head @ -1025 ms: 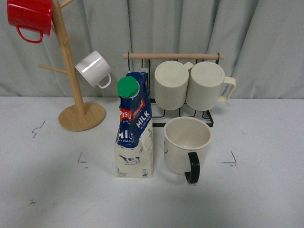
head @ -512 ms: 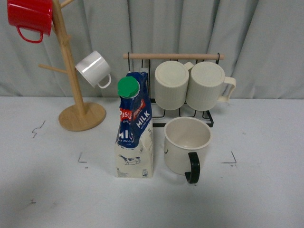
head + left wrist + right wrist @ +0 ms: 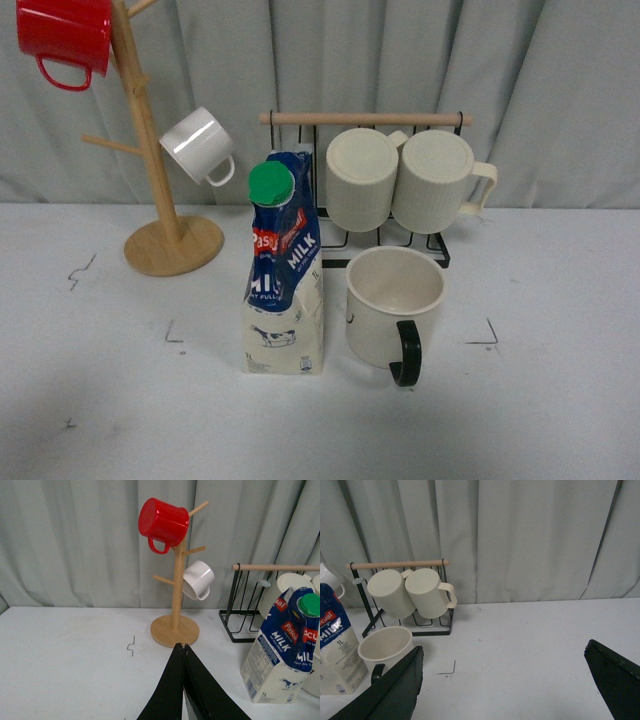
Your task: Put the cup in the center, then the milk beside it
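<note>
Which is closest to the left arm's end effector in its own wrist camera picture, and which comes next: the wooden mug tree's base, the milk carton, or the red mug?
From the left end effector, which is shut:
1. Wooden mug tree base, just beyond the tips.
2. Milk carton, off to one side, near the black wire rack.
3. Red mug, high on the tree's top peg.

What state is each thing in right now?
cup: upright on the table, looks empty, handle toward the camera.
milk: upright, green cap on, close beside the cup.
ribbed mugs: two, on their sides on the wire rack.
white mug: hung on the wooden tree.
red mug: hung near the tree's top.
left gripper: shut, empty.
right gripper: open, empty.
</note>
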You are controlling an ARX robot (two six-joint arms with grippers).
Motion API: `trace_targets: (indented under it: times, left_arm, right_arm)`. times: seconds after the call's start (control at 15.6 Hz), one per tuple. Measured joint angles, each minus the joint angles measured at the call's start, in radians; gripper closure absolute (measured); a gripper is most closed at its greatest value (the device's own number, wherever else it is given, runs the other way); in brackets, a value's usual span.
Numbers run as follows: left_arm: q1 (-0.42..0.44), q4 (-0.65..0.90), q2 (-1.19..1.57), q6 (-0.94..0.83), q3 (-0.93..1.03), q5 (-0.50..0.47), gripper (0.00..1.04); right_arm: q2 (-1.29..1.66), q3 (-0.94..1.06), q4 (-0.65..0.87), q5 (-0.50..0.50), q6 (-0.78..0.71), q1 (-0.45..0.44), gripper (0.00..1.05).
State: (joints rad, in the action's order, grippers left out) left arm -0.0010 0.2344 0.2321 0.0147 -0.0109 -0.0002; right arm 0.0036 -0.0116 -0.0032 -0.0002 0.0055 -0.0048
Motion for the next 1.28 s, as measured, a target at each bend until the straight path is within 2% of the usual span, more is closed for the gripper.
trace_targets:
  times: [0.32, 0.45, 0.7, 1.22, 1.28]
  left_arm:
    - [0.000, -0.060, -0.060, 0.000, 0.000, 0.000, 1.03]
    - [0.000, -0.243, -0.218, 0.000, -0.001, 0.000, 1.03]
    - [0.000, -0.238, -0.228, 0.000, 0.000, 0.000, 1.03]
    - [0.000, -0.238, -0.228, 0.000, 0.000, 0.000, 0.08]
    - [0.000, -0.238, -0.228, -0.001, 0.000, 0.000, 0.06]
  right_arm:
    - [0.000, 0.000, 0.000, 0.000, 0.000, 0.000, 0.06]
    - [0.000, 0.000, 0.000, 0.000, 0.000, 0.000, 0.06]
    - [0.000, 0.000, 0.000, 0.000, 0.000, 0.000, 0.06]
    - [0.000, 0.000, 0.000, 0.000, 0.000, 0.000, 0.06]
    - [0.000, 0.000, 0.000, 0.000, 0.000, 0.000, 0.06]
